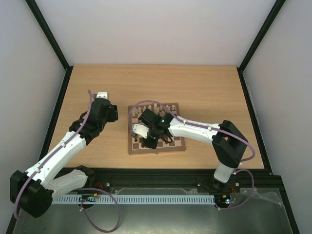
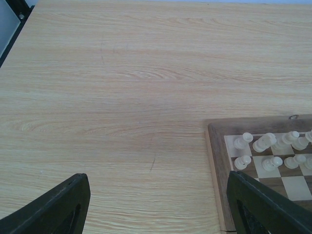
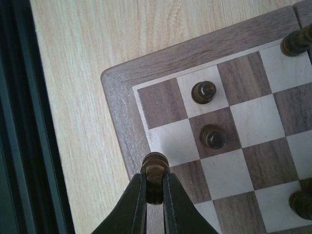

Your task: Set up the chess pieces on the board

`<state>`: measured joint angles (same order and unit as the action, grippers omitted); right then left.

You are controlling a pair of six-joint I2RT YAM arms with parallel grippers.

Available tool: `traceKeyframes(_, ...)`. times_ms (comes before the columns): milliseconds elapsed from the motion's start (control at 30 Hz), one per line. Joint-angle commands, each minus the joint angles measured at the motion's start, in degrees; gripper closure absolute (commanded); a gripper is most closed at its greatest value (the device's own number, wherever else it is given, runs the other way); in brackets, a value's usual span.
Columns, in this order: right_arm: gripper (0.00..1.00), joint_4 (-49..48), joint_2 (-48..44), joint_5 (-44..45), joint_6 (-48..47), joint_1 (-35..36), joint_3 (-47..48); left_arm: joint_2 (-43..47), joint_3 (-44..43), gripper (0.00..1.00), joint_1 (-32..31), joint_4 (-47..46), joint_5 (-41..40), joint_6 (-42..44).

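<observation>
my left arm (image 1: 63, 148) rises from its base and reaches forward, its wrist ending to the left of the board (image 1: 146, 150), well off its edge. the left gripper (image 1: 102, 95) points down at the table. in the left wrist view its two dark fingers (image 2: 58, 209) stand wide apart with nothing between them. my right arm (image 1: 195, 129) folds at the elbow to the right of the board and stretches leftward across it. i see the right gripper (image 3: 155, 190) hanging over the board's near border by the left corner, fingers pointing down, pinched tight on a dark piece (image 3: 155, 168) at the tips.
</observation>
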<state>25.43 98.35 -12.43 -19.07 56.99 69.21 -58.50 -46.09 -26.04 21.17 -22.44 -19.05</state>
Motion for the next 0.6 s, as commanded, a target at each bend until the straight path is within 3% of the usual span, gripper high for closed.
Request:
traceKeyframes(0,0.94,0.6,2.5,1.6,0.4,0.8,2.4,-0.1,-0.7,0.2,0.4,0.7,-1.0,-0.7)
traceKeyframes(567,0.91,-0.6,5.5,3.5,1.4,1.3,3.1,-0.3,-0.7,0.2,0.6,0.8,-0.9,-0.5)
